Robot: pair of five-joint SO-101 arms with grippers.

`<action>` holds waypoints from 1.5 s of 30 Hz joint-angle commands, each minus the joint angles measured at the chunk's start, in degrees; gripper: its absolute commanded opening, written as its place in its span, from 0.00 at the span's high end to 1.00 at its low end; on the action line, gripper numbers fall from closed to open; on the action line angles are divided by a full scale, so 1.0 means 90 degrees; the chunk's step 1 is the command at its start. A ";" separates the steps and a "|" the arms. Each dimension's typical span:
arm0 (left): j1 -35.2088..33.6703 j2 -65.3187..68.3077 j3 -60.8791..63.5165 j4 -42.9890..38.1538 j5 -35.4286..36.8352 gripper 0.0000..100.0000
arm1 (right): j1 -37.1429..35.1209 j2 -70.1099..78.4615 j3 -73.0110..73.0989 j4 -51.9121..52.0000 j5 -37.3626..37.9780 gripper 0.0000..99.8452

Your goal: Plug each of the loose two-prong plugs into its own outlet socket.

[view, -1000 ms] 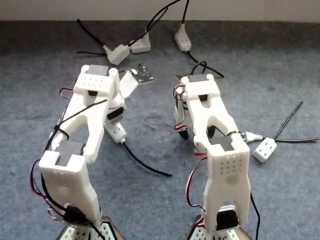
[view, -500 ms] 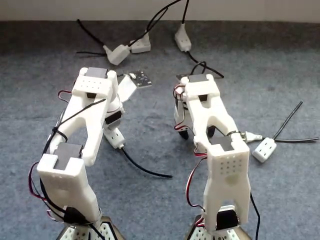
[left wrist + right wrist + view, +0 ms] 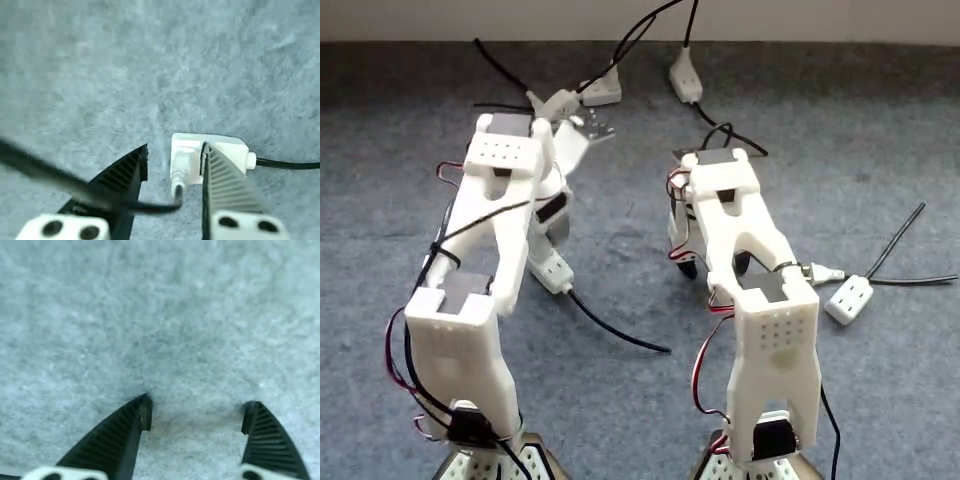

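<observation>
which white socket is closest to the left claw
The socket on the left with its cable running to the front right, right at the tips of the left claw; the others lie farther off.

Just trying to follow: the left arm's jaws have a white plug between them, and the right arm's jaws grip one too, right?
Not quite. The right wrist view shows the right arm's jaws open over bare carpet, gripping nothing. The left arm's jaws do have the white plug between them.
</observation>
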State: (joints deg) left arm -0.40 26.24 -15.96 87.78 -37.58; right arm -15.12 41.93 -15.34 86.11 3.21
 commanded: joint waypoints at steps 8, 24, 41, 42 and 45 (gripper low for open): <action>0.0005 -0.0327 -0.4879 0.1465 0.0274 0.79 | 0.0063 0.0044 0.0210 -0.0073 0.0088 0.71; -0.3316 -0.2681 -0.6295 0.1455 0.1631 0.78 | -0.0396 0.0005 -0.0122 -0.0015 0.0293 0.71; -0.5983 0.0259 -0.3678 0.1446 0.1700 0.78 | -0.2486 -0.0015 -0.3541 0.1656 0.1328 0.71; -0.6061 0.0513 -0.3678 0.1446 0.1690 0.78 | -0.2691 -0.0015 -0.3541 0.1656 0.1358 0.71; -0.6286 0.1245 -0.3697 0.1446 0.1690 0.78 | -0.3189 0.0044 -0.3521 0.1656 0.1358 0.71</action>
State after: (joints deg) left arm -54.20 31.78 -49.10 100.70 -21.93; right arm -39.65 43.34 -44.62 98.68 14.46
